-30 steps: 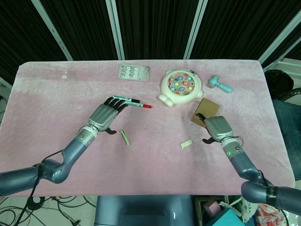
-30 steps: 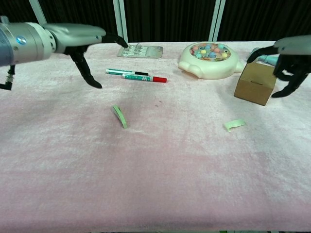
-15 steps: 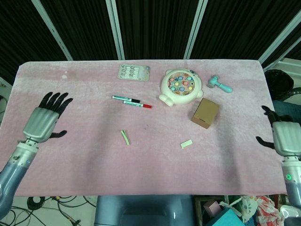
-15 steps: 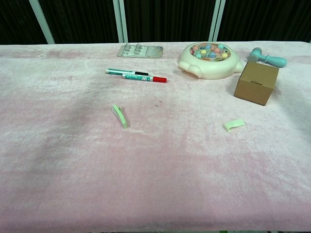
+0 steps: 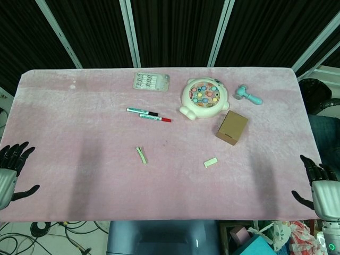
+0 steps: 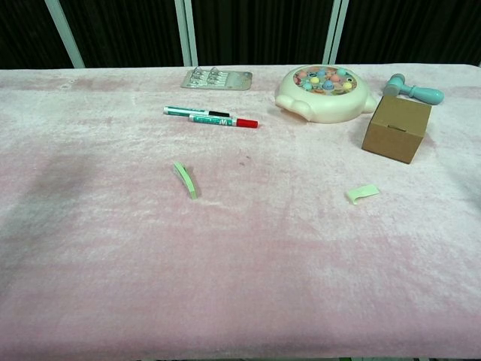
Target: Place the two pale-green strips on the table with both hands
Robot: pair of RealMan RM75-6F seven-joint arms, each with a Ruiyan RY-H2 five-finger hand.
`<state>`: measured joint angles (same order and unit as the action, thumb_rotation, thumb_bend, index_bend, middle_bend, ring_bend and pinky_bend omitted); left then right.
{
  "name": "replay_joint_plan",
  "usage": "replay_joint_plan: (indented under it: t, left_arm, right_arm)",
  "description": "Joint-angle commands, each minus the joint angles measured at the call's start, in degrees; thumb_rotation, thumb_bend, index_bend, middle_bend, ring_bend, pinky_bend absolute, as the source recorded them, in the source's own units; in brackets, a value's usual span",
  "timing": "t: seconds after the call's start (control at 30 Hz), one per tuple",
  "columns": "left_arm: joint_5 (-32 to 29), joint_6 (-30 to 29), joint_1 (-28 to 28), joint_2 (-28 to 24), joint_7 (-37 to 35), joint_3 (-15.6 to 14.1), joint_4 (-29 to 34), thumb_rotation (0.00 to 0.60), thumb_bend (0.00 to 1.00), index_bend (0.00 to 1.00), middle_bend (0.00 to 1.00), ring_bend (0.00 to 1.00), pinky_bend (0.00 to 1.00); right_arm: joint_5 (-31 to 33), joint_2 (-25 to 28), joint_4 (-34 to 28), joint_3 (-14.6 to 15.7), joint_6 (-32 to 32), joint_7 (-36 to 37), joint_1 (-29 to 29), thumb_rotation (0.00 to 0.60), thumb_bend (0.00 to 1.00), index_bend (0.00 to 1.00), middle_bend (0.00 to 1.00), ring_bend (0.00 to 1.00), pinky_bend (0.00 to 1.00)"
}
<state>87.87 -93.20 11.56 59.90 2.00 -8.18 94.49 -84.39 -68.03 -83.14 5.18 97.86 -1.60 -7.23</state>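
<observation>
Two pale-green strips lie on the pink cloth. One strip (image 5: 141,154) (image 6: 185,180) is left of the middle, the other strip (image 5: 211,162) (image 6: 363,193) lies to the right, in front of the brown box. My left hand (image 5: 9,171) hangs at the far left edge of the head view, fingers spread and empty. Off the table's front right corner, my right hand (image 5: 320,188) is likewise spread and holds nothing. Neither hand shows in the chest view.
A brown cardboard box (image 5: 231,127) (image 6: 396,128), a cream fishing-game toy (image 5: 201,97) (image 6: 324,92), a teal toy hammer (image 5: 248,95), two markers (image 5: 149,114) (image 6: 210,116) and a blister pack (image 5: 151,81) sit on the far half of the table (image 5: 79,133).
Both hands have pulled back from the strips, outward and toward the front edge, the left to the far left, the right to the far right. The strips have stayed put.
</observation>
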Motion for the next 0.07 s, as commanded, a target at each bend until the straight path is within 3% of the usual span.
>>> replay_joint_plan:
  t: [0.03,0.07]
  left_arm:
    - [2.37,-1.05,-1.03,1.88,-1.53,0.25,-3.04,0.600,0.10,0.12,0.01,0.00,0.00]
    - [2.50,-0.54,-1.06,1.90,-1.67,0.26,-3.03,0.600,0.10,0.12,0.01,0.00,0.00]
  right_arm:
    - [-1.07,-0.23,0.16,-0.11,-0.44,-0.39,0.41,0.600,0.07,0.06,0.15,0.28,0.19]
    - [-1.29,-0.13,-0.06,-0.08,-0.89,-0.42,0.48,0.600,0.07,0.06,0.15,0.28,0.19]
